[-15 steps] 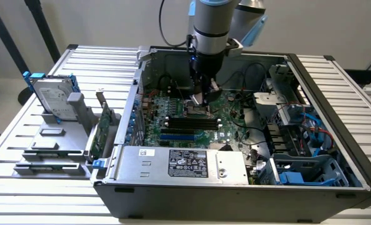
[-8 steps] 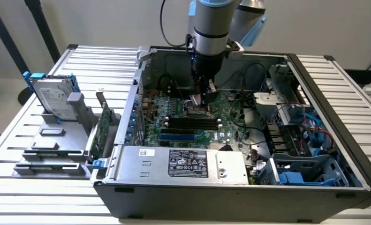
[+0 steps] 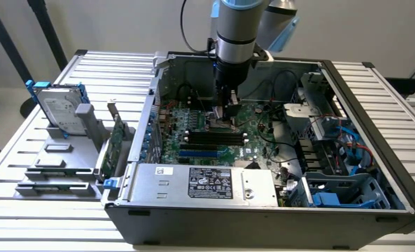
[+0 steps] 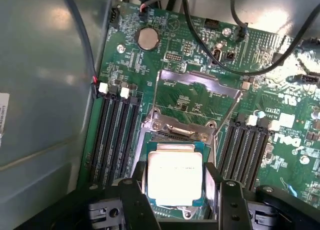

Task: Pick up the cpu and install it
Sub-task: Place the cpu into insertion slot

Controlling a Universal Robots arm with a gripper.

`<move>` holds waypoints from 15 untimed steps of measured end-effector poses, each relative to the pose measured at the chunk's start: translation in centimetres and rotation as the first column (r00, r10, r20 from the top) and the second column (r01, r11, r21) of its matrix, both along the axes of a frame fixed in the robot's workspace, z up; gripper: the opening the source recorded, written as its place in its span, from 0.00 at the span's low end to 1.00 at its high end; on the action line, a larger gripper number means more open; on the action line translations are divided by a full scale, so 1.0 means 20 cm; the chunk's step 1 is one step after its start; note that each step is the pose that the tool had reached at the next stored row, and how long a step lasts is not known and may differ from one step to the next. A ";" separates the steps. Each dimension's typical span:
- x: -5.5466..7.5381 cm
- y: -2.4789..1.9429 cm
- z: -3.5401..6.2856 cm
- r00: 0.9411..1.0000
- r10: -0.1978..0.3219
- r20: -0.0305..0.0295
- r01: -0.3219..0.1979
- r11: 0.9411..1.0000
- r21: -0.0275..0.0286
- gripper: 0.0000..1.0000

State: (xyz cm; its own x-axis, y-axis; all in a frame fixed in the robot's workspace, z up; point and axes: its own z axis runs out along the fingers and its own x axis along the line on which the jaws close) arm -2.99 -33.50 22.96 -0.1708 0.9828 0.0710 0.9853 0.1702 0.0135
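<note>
A ribbed aluminium table with long parallel slats carries an open grey steel computer case, in front of a plain pale wall. In the exterior view, a grey rack at 9 o'clock of the case holds a silver rectangular hard drive with blue clips, standing on edge. At 6 o'clock inside the case lies a bare metal box with a white label; its print is too small to read.

The gripper reaches straight down onto the green motherboard near the case's middle. Its 2 black fingers pinch the cpu, a flat square with a dull silver top and thin green rim, by opposite edges. The cpu sits at the socket, between 2 banks of black memory slots, just beside the raised metal plate. A round silver coin cell lies beyond.
</note>
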 end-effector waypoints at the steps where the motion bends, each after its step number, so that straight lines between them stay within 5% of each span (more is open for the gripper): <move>1: 0.00 0.000 -0.002 1.000 -0.015 -0.001 0.015 1.000 0.000 0.55; 11: -0.02 0.001 -0.033 0.991 -0.136 -0.004 0.136 0.991 0.000 0.55; 15: -0.04 0.001 -0.039 0.990 -0.143 0.001 0.143 0.990 0.000 0.55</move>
